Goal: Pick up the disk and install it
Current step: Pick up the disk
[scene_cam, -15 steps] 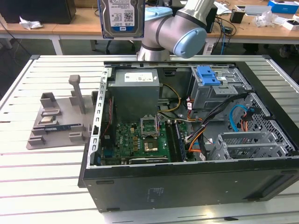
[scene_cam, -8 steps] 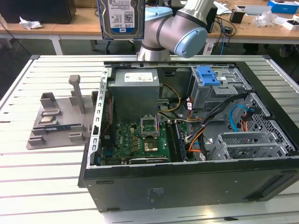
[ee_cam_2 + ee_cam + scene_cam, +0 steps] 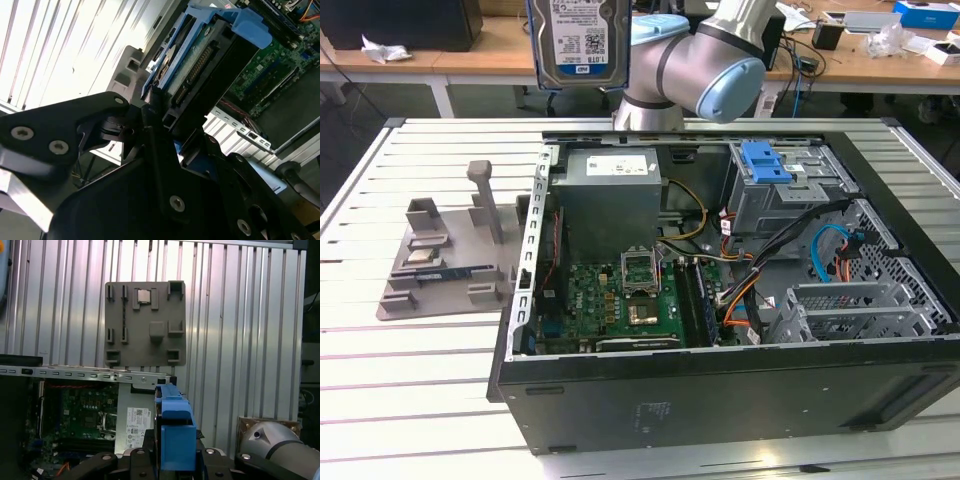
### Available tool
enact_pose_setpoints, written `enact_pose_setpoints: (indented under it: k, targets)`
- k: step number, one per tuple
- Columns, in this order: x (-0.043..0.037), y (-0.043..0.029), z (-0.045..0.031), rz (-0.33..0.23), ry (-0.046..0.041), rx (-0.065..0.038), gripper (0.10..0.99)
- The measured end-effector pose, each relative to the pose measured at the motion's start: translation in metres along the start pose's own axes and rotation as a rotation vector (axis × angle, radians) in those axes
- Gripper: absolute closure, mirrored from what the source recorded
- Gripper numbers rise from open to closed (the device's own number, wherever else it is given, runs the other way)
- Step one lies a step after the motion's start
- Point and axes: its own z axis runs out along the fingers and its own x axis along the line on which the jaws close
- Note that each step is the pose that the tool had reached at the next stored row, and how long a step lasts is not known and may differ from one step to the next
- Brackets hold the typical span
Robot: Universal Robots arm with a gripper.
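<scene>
The disk (image 3: 578, 40) hangs high above the open computer case (image 3: 720, 400), near the back edge of the slatted table, label side towards the exterior camera. In the second wrist view my gripper (image 3: 170, 120) is shut on the disk (image 3: 200, 65), its black fingers (image 3: 150, 107) clamping the connector end, with the blue side rails along the drive. In the first wrist view the disk (image 3: 175, 430) stands edge-on between the gripper's black jaws, over the case's edge.
Inside the case sit a grey power supply (image 3: 610, 195), the motherboard (image 3: 620, 300) and a grey drive cage with a blue bracket (image 3: 765, 162). A grey fixture plate (image 3: 445, 265) with posts lies on the table at the exterior view's left. Desks with clutter stand behind.
</scene>
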Motion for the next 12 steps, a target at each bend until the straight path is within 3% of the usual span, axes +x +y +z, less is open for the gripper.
enact_pose_setpoints:
  k: [12]
  targets:
    - [0.0181, 0.0012, 0.0005, 0.000, 0.0000, 0.000, 0.722]
